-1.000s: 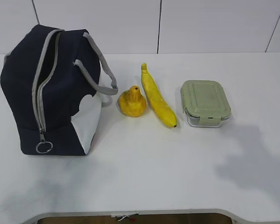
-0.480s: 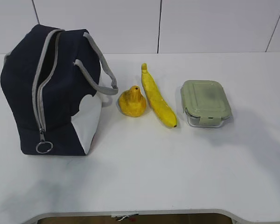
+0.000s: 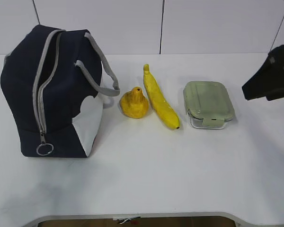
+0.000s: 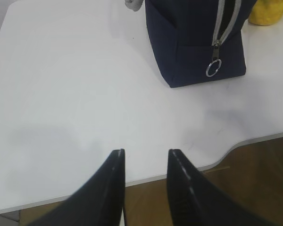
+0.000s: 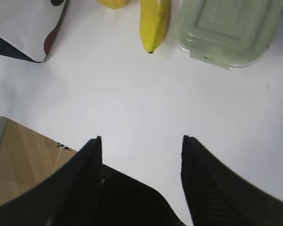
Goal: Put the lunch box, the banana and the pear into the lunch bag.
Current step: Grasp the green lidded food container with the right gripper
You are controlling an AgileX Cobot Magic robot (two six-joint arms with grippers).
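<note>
1. The right gripper [image 5: 140, 155] has its jaws spread wide and holds nothing. In its wrist view the lunch box [image 5: 225, 29] lies at about one o'clock and the banana [image 5: 154, 22] at twelve.
2. The left gripper [image 4: 145, 167] is open by a narrower gap, also empty, near the table's front edge, with the lunch bag [image 4: 193, 42] at one o'clock.
3. In the exterior view the pear [image 3: 134, 103] touches or nearly touches the banana, while the lunch box sits just beside the banana's tip at three o'clock.
4. Risk, as I judge it: the bag's zipper [image 3: 40, 97] looks only partly parted, so anything carried over could catch on the fabric and tip the bag.
5. A low approach to the lunch box may nudge the banana into the pear.
</note>
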